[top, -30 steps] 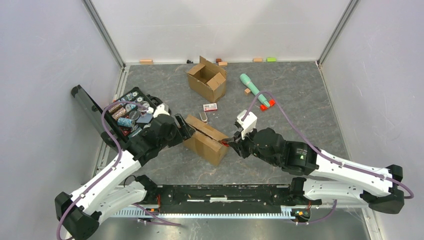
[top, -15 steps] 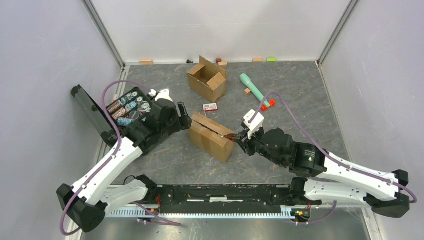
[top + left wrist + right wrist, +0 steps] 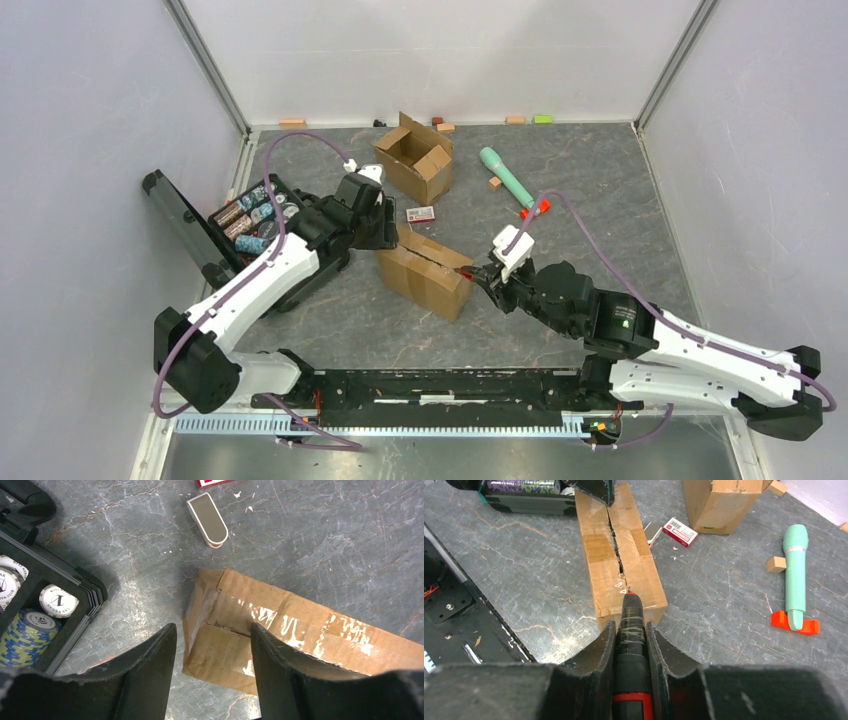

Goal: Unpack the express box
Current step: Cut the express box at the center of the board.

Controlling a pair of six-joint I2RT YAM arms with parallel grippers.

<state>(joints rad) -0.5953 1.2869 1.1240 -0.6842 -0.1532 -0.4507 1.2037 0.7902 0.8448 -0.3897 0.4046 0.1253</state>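
Item: express box, which lay partly slit open mid-tabletop. Its long axis ran diagonally from far-left end to near-right end, with the taped seam along it. Right fingers pinched a box cutter, tip at the seam's near end. Left fingers were spread, straddling the far corner. Handling note: brace that corner down, then draw the blade shallow and straight along the seam.

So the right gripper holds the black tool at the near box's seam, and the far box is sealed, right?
No: the far box stands open, flaps up, as the top external view shows. The right gripper does hold the black tool at the seam of the near box.
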